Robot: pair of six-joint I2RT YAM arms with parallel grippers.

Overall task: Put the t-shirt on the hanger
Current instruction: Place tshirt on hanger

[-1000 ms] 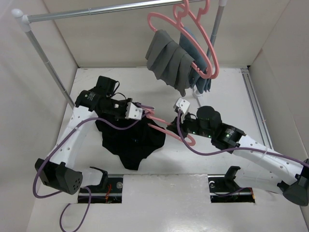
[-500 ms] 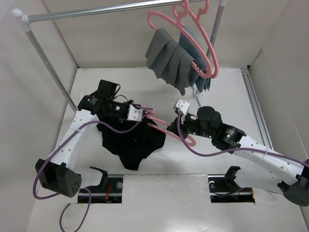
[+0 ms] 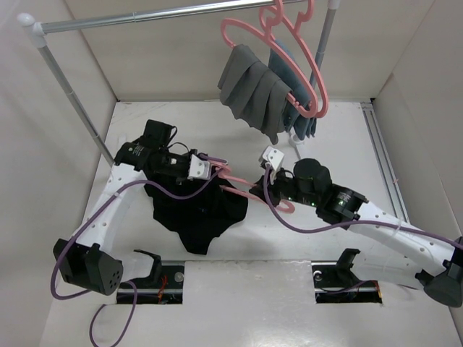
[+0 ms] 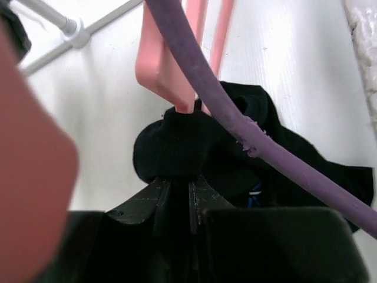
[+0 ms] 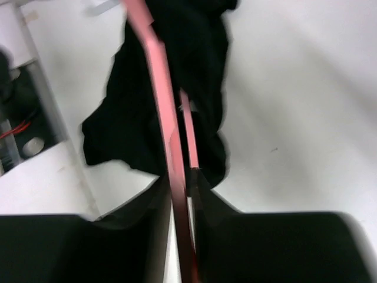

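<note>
T-shirt (image 3: 195,217), black, lies crumpled on the white table (image 3: 340,137) left of centre, its lower edge near the front cutouts. Left gripper (image 3: 214,168) is clenched on a bunch of shirt fabric, beside the pink hanger (image 3: 242,189). Right gripper (image 3: 259,189) is opening around the hanger's bar at the shirt's right edge. A grey garment (image 3: 249,90) hangs from the rail (image 3: 145,16) behind.

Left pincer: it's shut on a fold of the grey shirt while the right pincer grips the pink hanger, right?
Not quite. The left pincer is shut on a fold of the black t-shirt, not a grey one; the left wrist view shows it. The right pincer is just letting go of the pink hanger.
</note>
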